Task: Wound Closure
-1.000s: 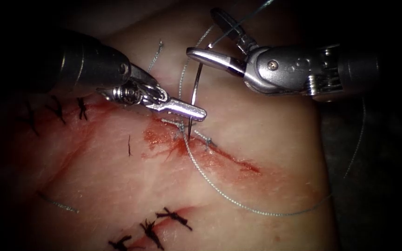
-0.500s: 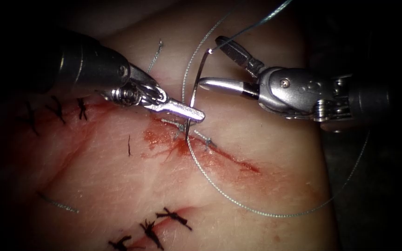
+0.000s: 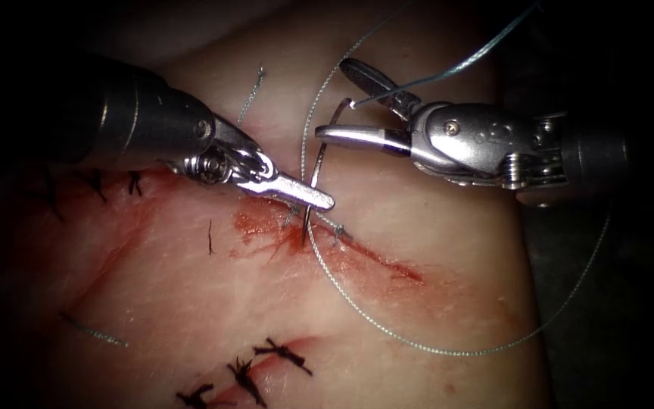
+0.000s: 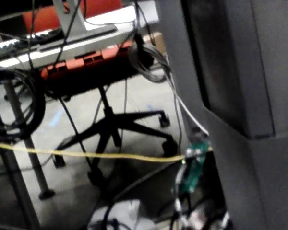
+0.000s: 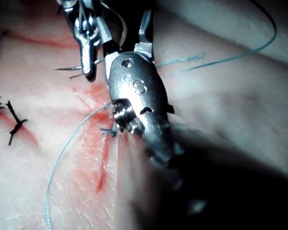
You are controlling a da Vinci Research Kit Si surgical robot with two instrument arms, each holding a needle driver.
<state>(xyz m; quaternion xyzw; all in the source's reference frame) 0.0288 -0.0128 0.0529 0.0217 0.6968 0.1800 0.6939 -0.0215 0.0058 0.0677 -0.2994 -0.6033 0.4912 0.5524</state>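
Endoscope view had the needle [image 3: 313,178] standing nearly upright over the cut [image 3: 342,242], its point hanging free just above the red-stained upper end of the cut, while the rest of its curve rose clear above the surface. The left tool [image 3: 308,195] came in from the tissue's left side with its jaws together, lying flat just beside the needle shaft low down, close to the point; couldn't honestly tell whether it was pinching the needle or only resting against it. The right tool [image 3: 338,102] had its jaws spread apart around the needle's upper end, one jaw roughly level and the other angled up, holding nothing as far as I could see. The thread [image 3: 433,348] ran from near the needle's point in a big loop across the tissue toward its right edge and then back up past the right tool. Red fluid [image 3: 266,231] was smeared around the cut. Dark finished stitches [image 3: 281,352] sat near the tissue's lower edge, with more [image 3: 134,182] by its left edge, and a short cut end of thread [image 3: 253,89] lay near the upper edge. Right wrist view had the right tool [image 5: 117,28] up close, jaws parted, with the left tool [image 5: 89,57] just beside it and the thread [image 5: 62,153] curving over the stained tissue [image 5: 38,167].
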